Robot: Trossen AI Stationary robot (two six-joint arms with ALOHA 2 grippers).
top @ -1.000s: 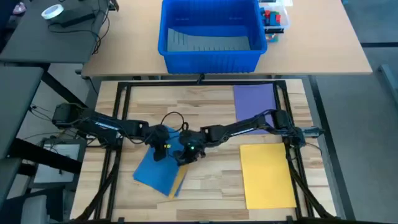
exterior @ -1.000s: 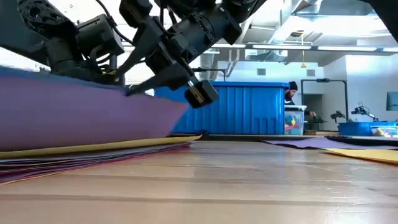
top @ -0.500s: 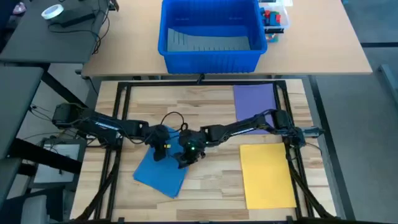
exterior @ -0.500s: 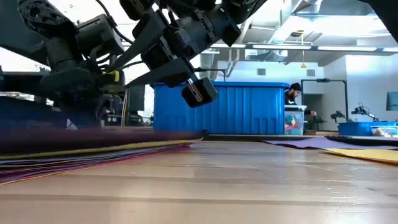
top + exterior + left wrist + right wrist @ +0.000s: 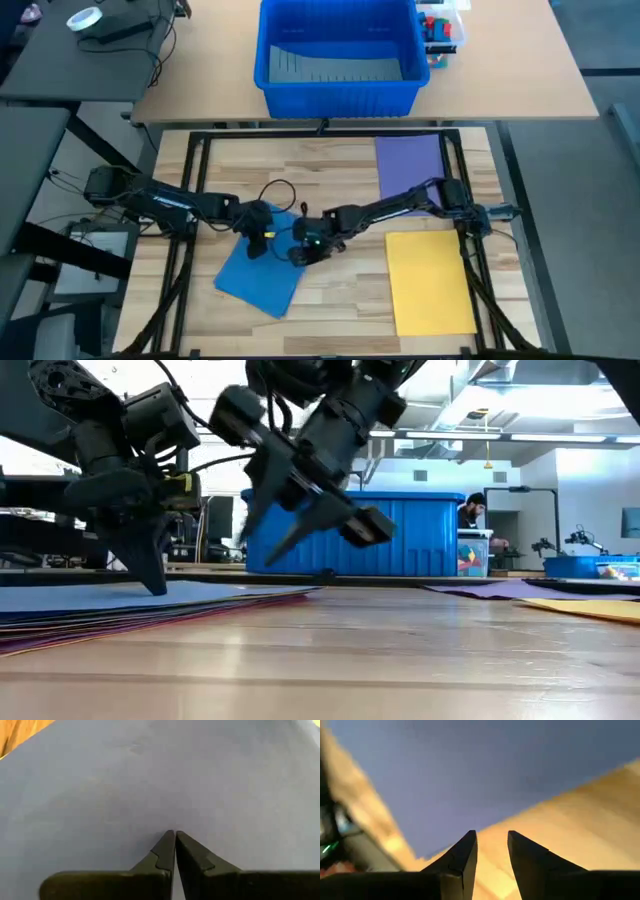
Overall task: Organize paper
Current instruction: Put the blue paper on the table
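The left gripper (image 5: 174,836), fingers pressed together, touches the blue paper (image 5: 258,280). The right gripper (image 5: 492,840), fingers spread, hangs at its 2 o'clock edge.

Your left gripper (image 5: 152,582) presses its tip on the paper stack (image 5: 150,605); right gripper (image 5: 290,525) hangs just beside, above it, fingers parted.

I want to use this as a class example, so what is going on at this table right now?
Two robot arms are sorting coloured paper on a wooden table. The left gripper, shut, presses its tips on the blue sheet topping a stack at the table's left. The right gripper, slightly open and empty, hovers at that sheet's edge. A purple sheet and a yellow sheet lie apart on the right. A blue bin stands behind.
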